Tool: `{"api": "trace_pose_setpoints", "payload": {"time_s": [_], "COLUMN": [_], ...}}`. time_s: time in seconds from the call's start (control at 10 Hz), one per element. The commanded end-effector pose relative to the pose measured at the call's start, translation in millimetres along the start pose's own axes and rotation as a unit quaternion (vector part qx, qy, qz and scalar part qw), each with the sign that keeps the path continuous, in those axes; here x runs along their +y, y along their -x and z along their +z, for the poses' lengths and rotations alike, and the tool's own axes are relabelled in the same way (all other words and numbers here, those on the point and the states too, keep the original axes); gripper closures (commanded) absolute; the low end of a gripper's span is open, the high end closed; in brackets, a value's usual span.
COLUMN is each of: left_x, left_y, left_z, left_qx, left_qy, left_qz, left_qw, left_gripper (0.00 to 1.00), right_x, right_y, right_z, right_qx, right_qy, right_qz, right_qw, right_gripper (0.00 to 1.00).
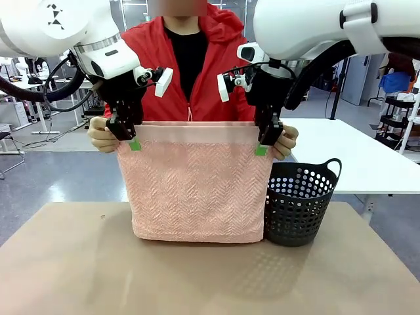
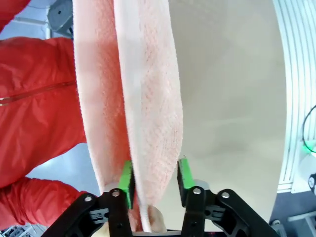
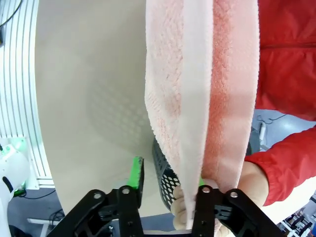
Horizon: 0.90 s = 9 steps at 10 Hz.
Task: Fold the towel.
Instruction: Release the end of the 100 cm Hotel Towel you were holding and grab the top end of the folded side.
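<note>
Brown table (image 1: 79, 262), near its far edge: the towel (image 1: 193, 190) hangs doubled, a person's hands (image 1: 100, 136) pinching its top corners. Left gripper (image 1: 130, 139) and right gripper (image 1: 264, 144) straddle those corners, jaws spread. Soft, light and floppy, it is probably best pinched at the corners.

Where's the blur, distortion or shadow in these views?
Front view: sharp, evenly lit; towel and basket cast soft shadows on the table. Left wrist view: table edge bows, near towel soft. Right wrist view: same bowing, dotted basket shadow on table.

Bright, even indoor light. Soft shadow on worktop (image 1: 79, 262) under towel (image 1: 197, 190). Wrist views bowed at edges, slightly soft.
</note>
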<state>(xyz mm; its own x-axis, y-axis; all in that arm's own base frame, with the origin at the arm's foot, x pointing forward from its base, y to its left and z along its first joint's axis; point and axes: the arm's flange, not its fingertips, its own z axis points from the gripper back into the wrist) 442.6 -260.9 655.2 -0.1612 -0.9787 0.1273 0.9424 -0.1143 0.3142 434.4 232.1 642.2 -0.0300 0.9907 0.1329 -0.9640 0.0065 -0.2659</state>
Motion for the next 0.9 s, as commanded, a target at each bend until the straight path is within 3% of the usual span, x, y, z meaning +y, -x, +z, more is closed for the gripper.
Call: {"api": "trace_pose_setpoints", "payload": {"time_s": [0.0, 0.1, 0.2, 0.4, 0.8], "left_x": [-11.8, -18.8, -27.7, -40.8, -33.4], "left_y": [4.9, 5.5, 7.8, 11.7, 9.9], "left_z": [14.5, 30.0, 52.2, 78.1, 76.6], "left_qx": [-0.003, -0.009, -0.01, -0.02, -0.027], "left_qy": [-0.048, -0.074, -0.118, -0.167, -0.156], "left_qz": [0.005, 0.0, -0.001, 0.001, 0.002], "left_qw": [0.999, 0.997, 0.993, 0.986, 0.987], "left_gripper": [0.17, 0.0, 0.0, 0.0, 0.0], "right_x": [15.2, 20.6, 27.0, 39.8, 35.0], "right_y": [6.9, 8.6, 12.2, 19.1, 14.9], "right_z": [15.6, 30.4, 48.4, 72.8, 72.2], "right_qx": [-0.017, -0.028, -0.039, -0.06, -0.067], "right_qy": [0.046, 0.065, 0.09, 0.129, 0.128], "right_qz": [-0.002, 0.004, 0.009, 0.015, 0.02], "right_qw": [0.999, 0.997, 0.995, 0.99, 0.989], "right_gripper": [0.0, 0.0, 0.19, 0.0, 0.0]}}
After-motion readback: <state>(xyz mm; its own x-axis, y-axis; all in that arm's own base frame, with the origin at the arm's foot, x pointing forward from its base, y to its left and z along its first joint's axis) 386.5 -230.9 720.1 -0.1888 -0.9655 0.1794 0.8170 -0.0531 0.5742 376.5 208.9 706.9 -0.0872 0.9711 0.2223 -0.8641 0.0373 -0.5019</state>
